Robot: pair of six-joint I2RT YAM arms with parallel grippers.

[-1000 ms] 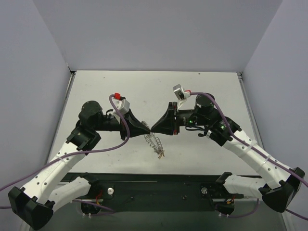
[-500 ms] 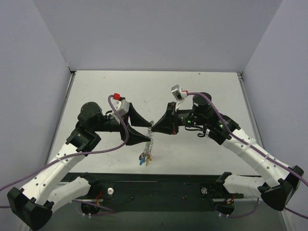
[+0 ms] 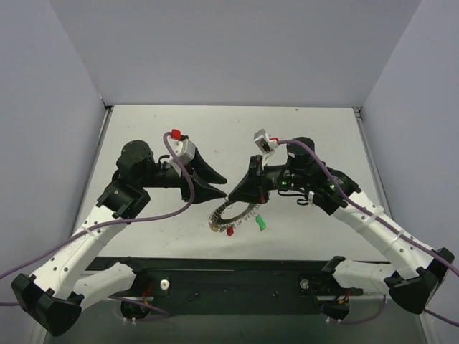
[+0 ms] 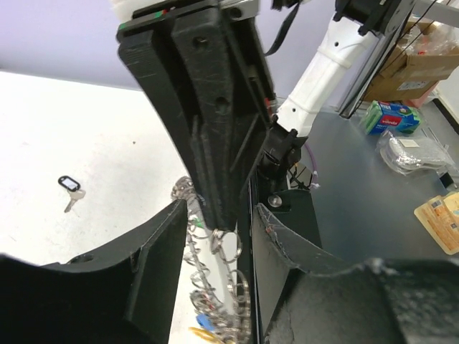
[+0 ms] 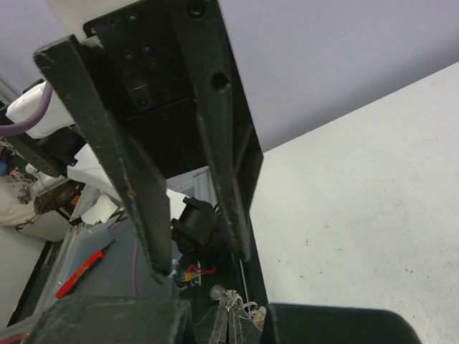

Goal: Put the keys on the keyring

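Overhead, one keyring, one red key, one green key

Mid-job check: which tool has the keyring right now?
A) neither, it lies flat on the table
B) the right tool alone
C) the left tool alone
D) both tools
B: the right tool is shut on the keyring, which dangles from its tip, while the left tool stands open with its fingers on either side of that tip.
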